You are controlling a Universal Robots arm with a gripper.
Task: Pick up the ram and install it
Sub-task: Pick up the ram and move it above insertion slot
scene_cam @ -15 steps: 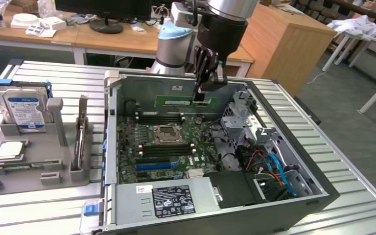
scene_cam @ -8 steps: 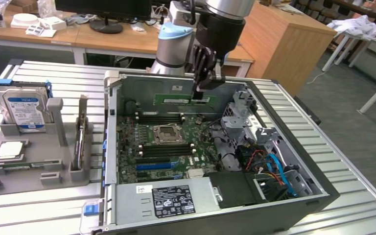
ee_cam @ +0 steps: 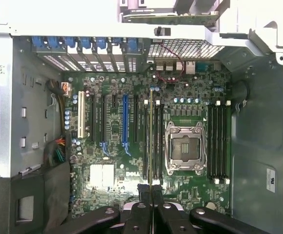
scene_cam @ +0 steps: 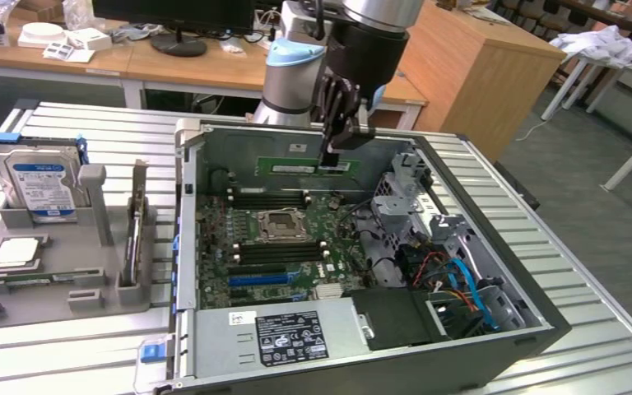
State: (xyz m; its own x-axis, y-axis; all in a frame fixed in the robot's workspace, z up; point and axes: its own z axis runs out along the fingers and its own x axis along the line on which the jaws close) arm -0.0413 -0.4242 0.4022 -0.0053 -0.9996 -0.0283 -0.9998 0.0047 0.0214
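Claw clamped on ram, above motherboard, hard drive well apart

The gripper had its jaws closed on the ram, which showed edge-on as a thin strip running across the motherboard. The strip lay in line with the black memory slots just beside the processor socket. A second bank of slots stood on the socket's far side. Whether the ram touched a slot could not be told.
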